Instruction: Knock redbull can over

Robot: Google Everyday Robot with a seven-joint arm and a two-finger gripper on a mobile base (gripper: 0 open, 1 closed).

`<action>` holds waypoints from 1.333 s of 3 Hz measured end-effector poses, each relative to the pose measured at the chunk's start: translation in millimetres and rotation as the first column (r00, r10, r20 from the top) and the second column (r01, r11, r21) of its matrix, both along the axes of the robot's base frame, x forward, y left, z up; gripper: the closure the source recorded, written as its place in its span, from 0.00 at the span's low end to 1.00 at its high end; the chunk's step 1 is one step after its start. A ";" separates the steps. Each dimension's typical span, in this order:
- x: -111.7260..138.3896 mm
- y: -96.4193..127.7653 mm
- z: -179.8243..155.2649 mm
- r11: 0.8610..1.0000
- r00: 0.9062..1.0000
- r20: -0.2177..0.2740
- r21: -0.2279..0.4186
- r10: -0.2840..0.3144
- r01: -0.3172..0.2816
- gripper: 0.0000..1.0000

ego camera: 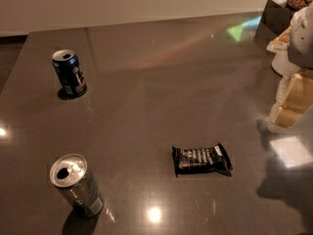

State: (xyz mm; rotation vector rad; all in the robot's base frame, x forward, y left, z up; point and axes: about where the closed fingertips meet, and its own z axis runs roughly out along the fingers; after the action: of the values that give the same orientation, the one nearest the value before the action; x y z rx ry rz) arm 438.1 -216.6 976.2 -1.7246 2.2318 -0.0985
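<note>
The redbull can [77, 185], slim and silver-grey with a shiny opened top, stands upright at the near left of the dark table [161, 82]. My gripper [289, 103], a white and cream assembly, hangs over the table's right edge. It is far to the right of the can and does not touch it.
A shorter dark blue can [69, 73] stands upright at the far left. A black snack bar wrapper [201, 159] lies flat between the redbull can and my gripper. A dark box [275, 14] sits at the far right corner. The gripper's shadow falls on the table's near right.
</note>
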 end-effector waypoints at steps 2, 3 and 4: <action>4.2 28.9 -0.2 0.996 0.998 0.003 0.063 0.057 -0.057 0.00; -3.1 74.2 -6.3 0.974 0.986 0.003 0.155 0.164 -0.163 0.00; -23.1 122.2 -18.3 0.928 0.958 -0.006 0.251 0.287 -0.277 0.00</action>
State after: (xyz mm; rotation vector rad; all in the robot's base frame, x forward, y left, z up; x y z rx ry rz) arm 415.0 -94.4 957.9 -1.8956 1.9012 0.2739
